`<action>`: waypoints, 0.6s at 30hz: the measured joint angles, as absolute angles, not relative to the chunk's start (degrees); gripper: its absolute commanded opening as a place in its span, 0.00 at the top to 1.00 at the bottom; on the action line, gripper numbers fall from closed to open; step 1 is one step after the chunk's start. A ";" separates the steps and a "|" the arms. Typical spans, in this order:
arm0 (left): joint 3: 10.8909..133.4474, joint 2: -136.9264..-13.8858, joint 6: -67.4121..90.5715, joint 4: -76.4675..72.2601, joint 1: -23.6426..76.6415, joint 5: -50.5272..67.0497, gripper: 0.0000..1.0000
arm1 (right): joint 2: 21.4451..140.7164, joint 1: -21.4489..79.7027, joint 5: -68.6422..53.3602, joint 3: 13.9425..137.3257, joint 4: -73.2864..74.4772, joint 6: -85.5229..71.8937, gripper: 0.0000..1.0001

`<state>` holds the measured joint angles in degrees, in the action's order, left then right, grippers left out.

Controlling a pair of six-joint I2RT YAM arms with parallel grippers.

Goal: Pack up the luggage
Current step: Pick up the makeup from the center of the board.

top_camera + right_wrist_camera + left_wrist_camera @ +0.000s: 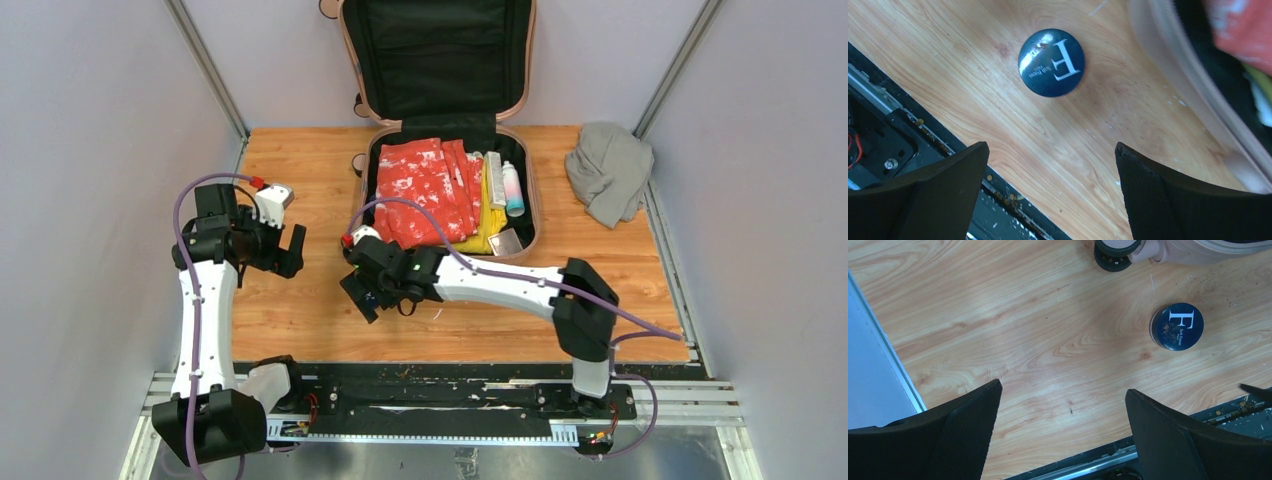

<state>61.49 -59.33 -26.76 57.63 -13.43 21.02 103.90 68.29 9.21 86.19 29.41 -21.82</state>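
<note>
**Pickup of a loose round tin for the open case**

Luggage (pixel 440 60) lies open beyond both grippers, lid raised, its tray already holding a red patterned garment (pixel 430 190), a yellow item (pixel 490 215) and a small bottle (pixel 512 188). A grey cloth (pixel 608 170) sits on the table (pixel 300 310), well off to the outer side of the right arm.

Step in hand, as judged: collecting a dark blue round tin (pixel 1051 62) that lies flat on the table, just outside the case rim (pixel 1173 75).

- Right gripper (pixel 1050 147): jaws spread wide, holding nothing. The tin is ahead of the fingertips and roughly centred between them.
- Left gripper (pixel 1063 387): jaws likewise spread and empty. The tin (pixel 1177 326) is ahead of it and offset toward its right finger.

Next move, as judged: the right gripper must advance and descend until the fingers straddle the tin, then close across its diameter. The low, flat profile calls for a grasp near table level.

View differences: the top view shows the case contents and both arms, but the right gripper (pixel 365 290) partly hides the tin. Only the wrist views show it whole. The left wrist view also shows a caster wheel (pixel 1113 252).
</note>
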 measured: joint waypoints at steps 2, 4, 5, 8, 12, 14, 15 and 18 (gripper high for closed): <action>61.52 -59.16 -26.79 57.63 -13.43 21.02 0.00 | 107.53 68.71 8.34 88.12 29.19 -21.41 0.00; 61.52 -59.00 -26.79 57.63 -13.43 20.99 0.00 | 110.80 69.04 7.46 89.34 28.80 -20.91 0.00; 61.52 -58.94 -26.81 57.63 -13.43 20.99 0.00 | 112.38 69.19 7.07 89.69 28.49 -20.56 0.00; 61.52 -58.74 -26.81 57.63 -13.43 20.91 0.00 | 115.94 69.38 6.85 90.67 28.40 -19.42 0.00; 61.52 -58.63 -26.81 57.63 -13.43 20.78 0.00 | 118.83 69.36 6.94 93.01 28.32 -18.13 0.00; 61.52 -58.59 -26.81 57.63 -13.43 20.78 0.00 | 119.68 69.36 6.98 94.26 28.18 -17.80 0.00; 61.52 -58.54 -26.81 57.60 -13.43 20.78 0.00 | 120.01 69.36 6.98 94.76 28.05 -17.58 0.00; 61.52 -58.26 -26.81 57.63 -13.43 20.78 0.00 | 120.90 69.32 7.03 96.16 27.83 -17.08 0.00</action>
